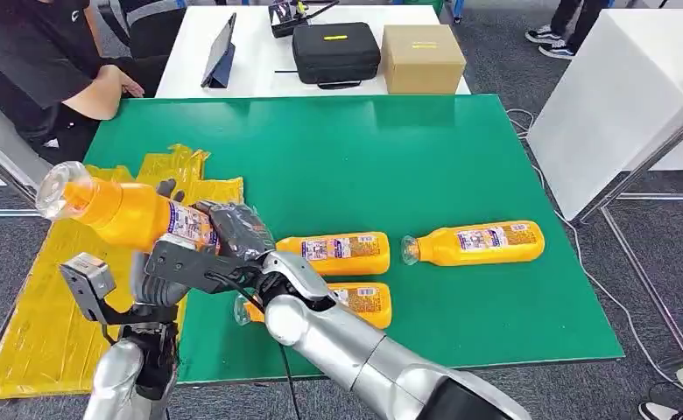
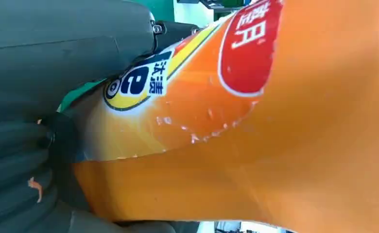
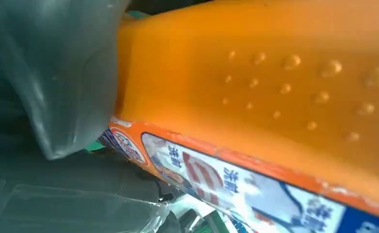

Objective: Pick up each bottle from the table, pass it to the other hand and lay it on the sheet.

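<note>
Silver and close, the right arm [image 1: 355, 350] reaches across to the left, and its right hand [image 1: 237, 234] is wrapped around the labelled base end of an orange bottle [image 1: 119, 210] held in the air over the edge of the yellow sheet [image 1: 40, 324]. That bottle tilts with its clear cap up and to the left. From the head view the left hand [image 1: 158, 284] sits just under the bottle, though whether its fingers have closed on it I cannot tell from there. Its wrist camera settles more: the bottle's red-and-yellow label [image 2: 197, 73] lies hard against the grey thumb [image 2: 66, 43] and palm, so it has hold too. Right wrist view gives the bottle's dimpled orange side [image 3: 294, 77] and a blue-bordered label strip against that hand's thumb [image 3: 66, 82].

Three more orange bottles lie on their sides on the green table [image 1: 364, 149]: one just right of the hands [image 1: 342, 252], one near the front [image 1: 364, 302], one well to the right [image 1: 478, 242].
</note>
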Tool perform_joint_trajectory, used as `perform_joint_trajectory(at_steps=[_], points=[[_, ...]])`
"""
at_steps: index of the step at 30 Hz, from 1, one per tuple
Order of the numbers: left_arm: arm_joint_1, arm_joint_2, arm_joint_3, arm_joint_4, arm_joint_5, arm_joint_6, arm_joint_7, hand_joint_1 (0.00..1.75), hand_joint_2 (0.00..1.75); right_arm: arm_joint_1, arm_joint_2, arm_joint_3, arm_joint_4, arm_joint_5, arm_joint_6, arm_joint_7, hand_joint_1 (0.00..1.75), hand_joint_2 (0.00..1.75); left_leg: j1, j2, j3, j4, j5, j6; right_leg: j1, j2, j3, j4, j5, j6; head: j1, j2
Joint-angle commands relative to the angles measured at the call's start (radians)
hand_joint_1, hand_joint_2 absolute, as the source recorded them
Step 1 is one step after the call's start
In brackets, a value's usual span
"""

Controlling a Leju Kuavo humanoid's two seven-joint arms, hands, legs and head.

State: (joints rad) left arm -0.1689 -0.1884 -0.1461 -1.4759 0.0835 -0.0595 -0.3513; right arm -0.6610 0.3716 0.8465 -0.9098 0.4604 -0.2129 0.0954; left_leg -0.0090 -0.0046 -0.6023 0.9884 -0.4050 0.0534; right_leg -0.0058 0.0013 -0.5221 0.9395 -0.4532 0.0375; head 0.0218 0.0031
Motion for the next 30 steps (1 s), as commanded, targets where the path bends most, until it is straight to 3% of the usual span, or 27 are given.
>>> perform_joint_trajectory(at_steps=[1, 25, 26, 30], points=[[-0.062, -0.005, -0.032, 0.006, -0.006, -0.015, -0.002, 0.0, 1.75, -0.004, -0.022, 0.039, 0.097, 0.004, 0.016, 0.009, 1.64, 1.75, 0.001, -0.003, 0.003, -0.001, -0.001, -0.002, 0.001, -0.003, 0.004, -0.001, -0.001, -0.001, 0.0, 0.0], [-0.071, 0.007, -0.046, 0.015, 0.012, -0.032, -0.002, 0.0, 1.75, 0.007, -0.022, 0.053, 0.151, 0.008, 0.02, -0.005, 1.68, 1.75, 0.001, -0.004, 0.003, -0.001, -0.001, -0.003, 0.001, -0.004, 0.005, -0.002, -0.001, -0.001, 0.0, 0.0], [-0.072, 0.007, -0.046, 0.017, 0.014, -0.033, -0.002, 0.0, 1.75, 0.008, -0.022, 0.053, 0.156, 0.007, 0.021, -0.005, 1.75, 1.75, 0.001, -0.004, 0.005, -0.001, -0.001, -0.003, 0.001, -0.005, 0.007, -0.002, -0.002, -0.001, 0.0, 0.0], [-0.08, -0.002, -0.047, 0.02, 0.04, -0.057, -0.007, 0.0, 1.75, 0.036, -0.022, 0.055, 0.194, 0.009, 0.012, -0.018, 1.66, 1.75, 0.001, -0.004, 0.004, -0.001, 0.0, -0.003, 0.001, -0.005, 0.006, -0.003, -0.001, -0.001, 0.0, 0.0]])
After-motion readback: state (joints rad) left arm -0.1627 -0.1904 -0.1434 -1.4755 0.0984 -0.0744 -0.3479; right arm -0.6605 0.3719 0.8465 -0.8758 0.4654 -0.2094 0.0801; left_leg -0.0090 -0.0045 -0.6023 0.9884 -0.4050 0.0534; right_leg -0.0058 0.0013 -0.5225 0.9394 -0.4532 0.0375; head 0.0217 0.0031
